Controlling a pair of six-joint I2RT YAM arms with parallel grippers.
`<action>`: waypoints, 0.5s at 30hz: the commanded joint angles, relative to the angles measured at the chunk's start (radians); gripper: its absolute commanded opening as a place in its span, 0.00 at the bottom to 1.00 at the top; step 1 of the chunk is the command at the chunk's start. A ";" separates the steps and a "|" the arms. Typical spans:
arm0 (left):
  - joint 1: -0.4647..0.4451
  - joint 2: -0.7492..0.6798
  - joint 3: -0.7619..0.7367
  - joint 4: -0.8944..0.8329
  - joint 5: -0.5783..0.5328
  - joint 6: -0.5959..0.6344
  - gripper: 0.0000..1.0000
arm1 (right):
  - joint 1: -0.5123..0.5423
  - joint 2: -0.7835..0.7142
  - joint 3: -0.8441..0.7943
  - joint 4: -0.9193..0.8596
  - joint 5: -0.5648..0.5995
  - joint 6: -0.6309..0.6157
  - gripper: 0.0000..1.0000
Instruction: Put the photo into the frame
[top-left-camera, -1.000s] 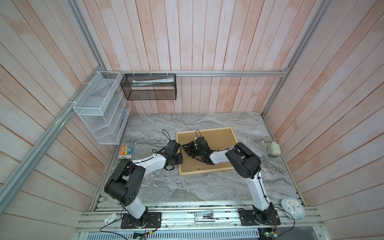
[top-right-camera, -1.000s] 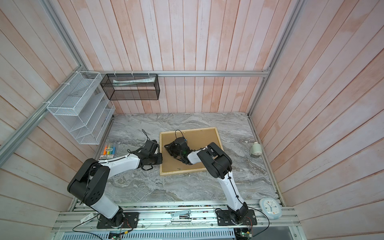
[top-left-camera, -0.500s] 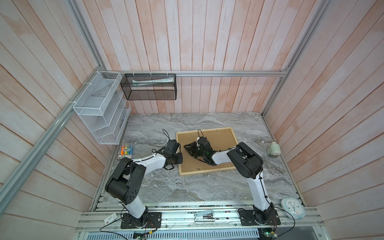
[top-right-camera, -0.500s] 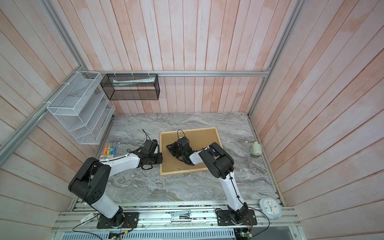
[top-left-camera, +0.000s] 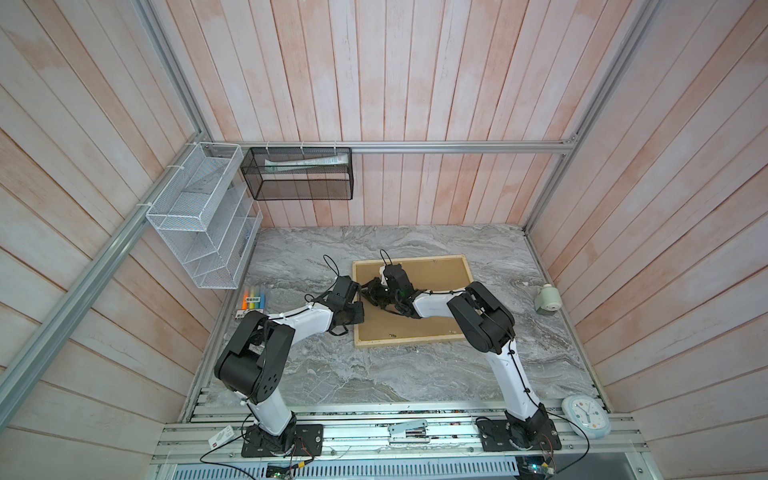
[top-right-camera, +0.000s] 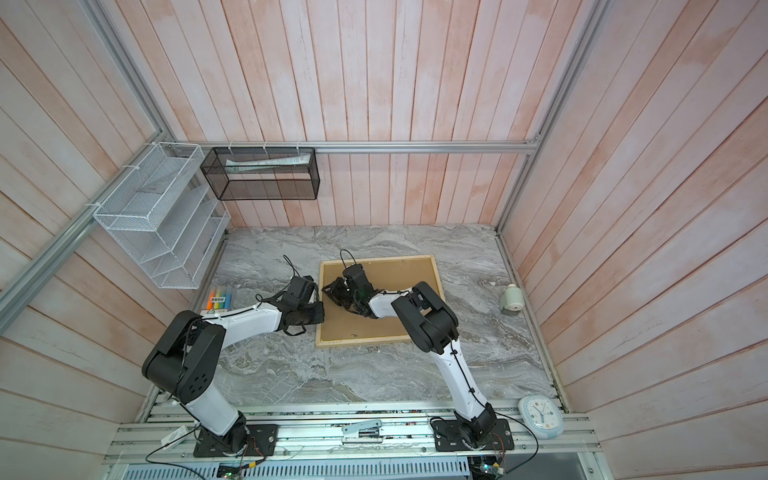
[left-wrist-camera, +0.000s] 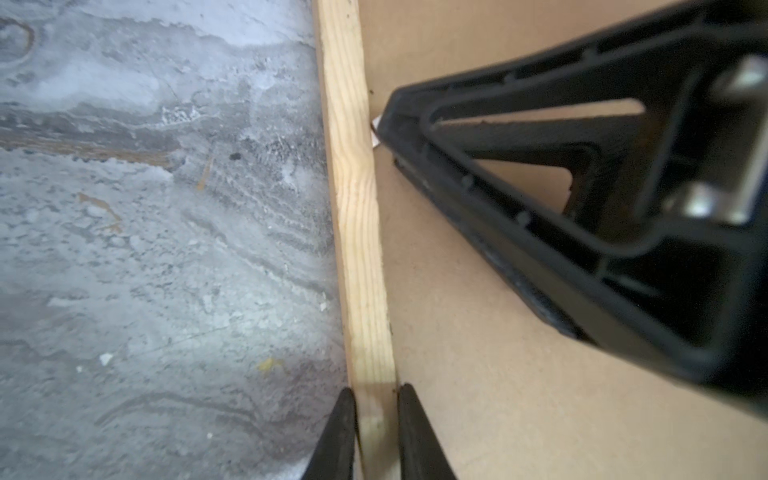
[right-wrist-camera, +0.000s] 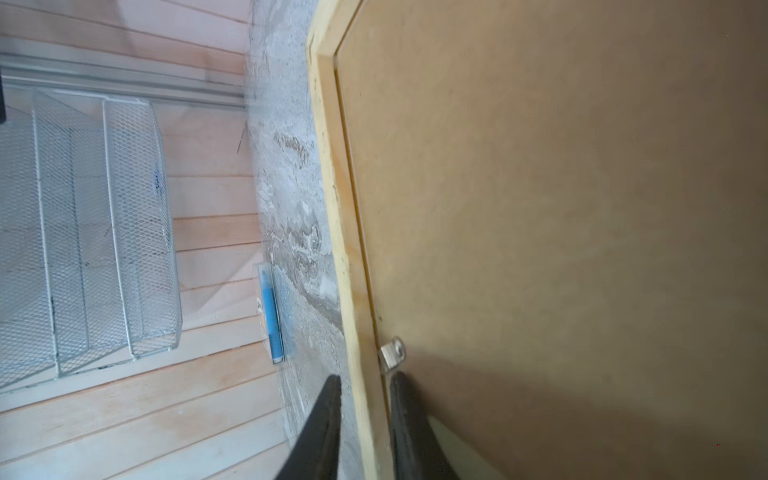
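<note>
Only up close: left hand (left-wrist-camera: 376, 390), right hand (right-wrist-camera: 365, 376) astride the frame (left-wrist-camera: 357, 208) strip.

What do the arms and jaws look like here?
Both match: left arm and right arm have glossy white links, bulky black joint housings, thin black cables tied along the links, black base plates. Jaws are black, slim, tapered, on ribbed triangular bodies.

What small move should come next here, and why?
Probably the right gripper slides forward along the frame rail it straddles, to nudge the metal tab just ahead of it. The left gripper pinches the same rail, steadying it.
</note>
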 joint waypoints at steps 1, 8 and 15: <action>0.003 0.059 -0.017 -0.095 -0.074 0.002 0.21 | 0.015 0.051 0.023 -0.103 -0.032 -0.038 0.25; -0.027 0.072 -0.001 -0.091 -0.066 0.012 0.19 | 0.015 0.070 0.044 -0.119 0.003 -0.014 0.25; -0.045 0.075 -0.001 -0.076 -0.031 0.030 0.18 | 0.015 0.073 0.039 -0.125 0.097 0.039 0.25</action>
